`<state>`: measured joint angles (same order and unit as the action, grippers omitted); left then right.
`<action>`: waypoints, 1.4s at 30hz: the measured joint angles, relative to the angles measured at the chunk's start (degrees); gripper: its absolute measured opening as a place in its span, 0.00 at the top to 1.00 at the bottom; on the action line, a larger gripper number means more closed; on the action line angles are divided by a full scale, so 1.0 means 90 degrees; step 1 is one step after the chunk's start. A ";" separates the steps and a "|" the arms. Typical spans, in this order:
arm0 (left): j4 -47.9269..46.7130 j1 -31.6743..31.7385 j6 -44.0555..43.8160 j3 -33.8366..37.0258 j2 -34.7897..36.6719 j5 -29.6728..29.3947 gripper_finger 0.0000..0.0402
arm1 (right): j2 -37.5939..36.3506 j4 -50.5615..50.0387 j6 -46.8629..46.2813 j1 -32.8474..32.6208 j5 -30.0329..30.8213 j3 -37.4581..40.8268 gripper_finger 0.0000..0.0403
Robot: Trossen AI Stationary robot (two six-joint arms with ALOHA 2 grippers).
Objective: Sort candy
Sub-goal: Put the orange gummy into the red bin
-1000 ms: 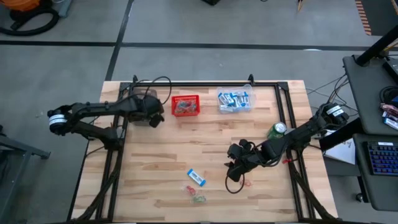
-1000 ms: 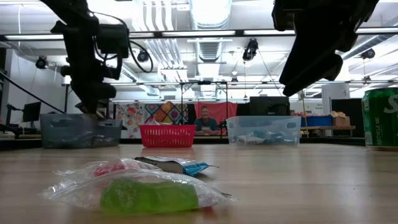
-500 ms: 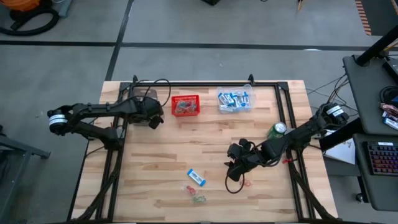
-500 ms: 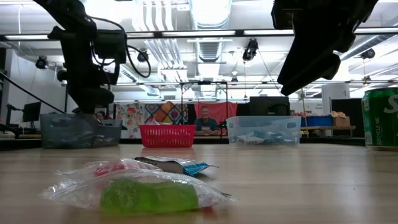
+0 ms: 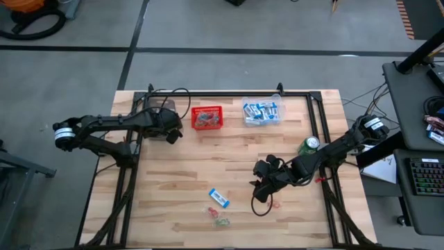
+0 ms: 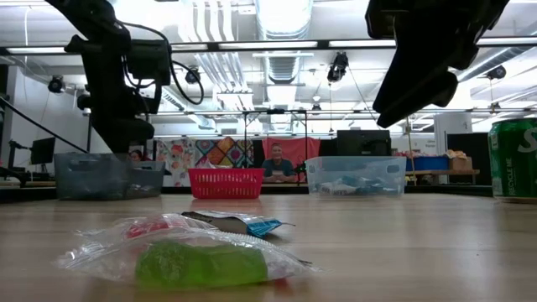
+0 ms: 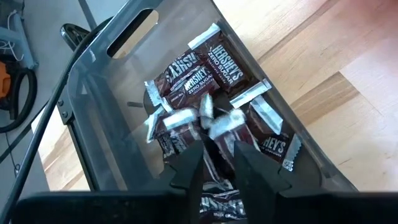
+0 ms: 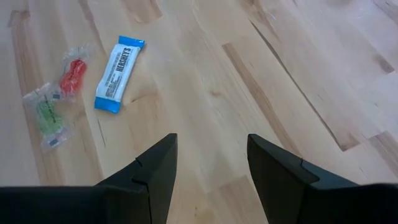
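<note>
Left gripper (image 7: 219, 163) has parted its fingers a little over the grey bin (image 7: 102, 99) of brown bars (image 7: 211, 62) at the bench's far-left corner, nothing held, so lift straight clear; right gripper (image 8: 208, 158), part open, should centre over the blue packet (image 8: 118, 73) near the front edge.

Blue-and-white packet (image 8: 117, 73); red basket (image 5: 207, 118)

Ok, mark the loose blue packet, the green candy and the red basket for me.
blue packet (image 8: 116, 73), right wrist view, middle of its wrapper.
green candy (image 6: 201, 262), low view, centre of the sweet.
red basket (image 5: 207, 119), high view, on its rim.
</note>
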<state>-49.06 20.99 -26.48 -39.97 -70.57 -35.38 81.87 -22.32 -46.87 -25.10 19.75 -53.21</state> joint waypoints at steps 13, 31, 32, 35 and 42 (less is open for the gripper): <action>-0.0046 -0.0050 0.0002 -0.0197 0.0005 0.0010 0.75 | 0.0000 0.0048 -0.1225 -0.0059 -0.0518 -0.0126 0.55; -0.0045 -0.0206 0.0078 -0.0274 0.0007 -0.0002 0.75 | 0.0005 0.0097 -0.2142 -0.0731 -0.0755 -0.0138 0.55; -0.0048 -0.0230 0.0078 -0.0274 0.0013 -0.0003 0.75 | 0.0005 0.0100 -0.2142 -0.0748 -0.0748 -0.0138 0.55; -0.0082 -0.0378 0.0042 -0.0274 0.0060 -0.0005 0.75 | 0.0007 0.0172 -0.2103 -0.0783 -0.0748 -0.0138 0.55; -0.0267 -0.1047 -0.0397 -0.0279 0.0411 -0.0257 0.75 | 0.0010 0.0230 -0.1096 -0.0950 -0.0684 -0.0138 0.55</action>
<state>-51.46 11.57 -30.05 -42.48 -66.86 -37.69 81.95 -20.25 -56.73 -33.65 13.60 -54.46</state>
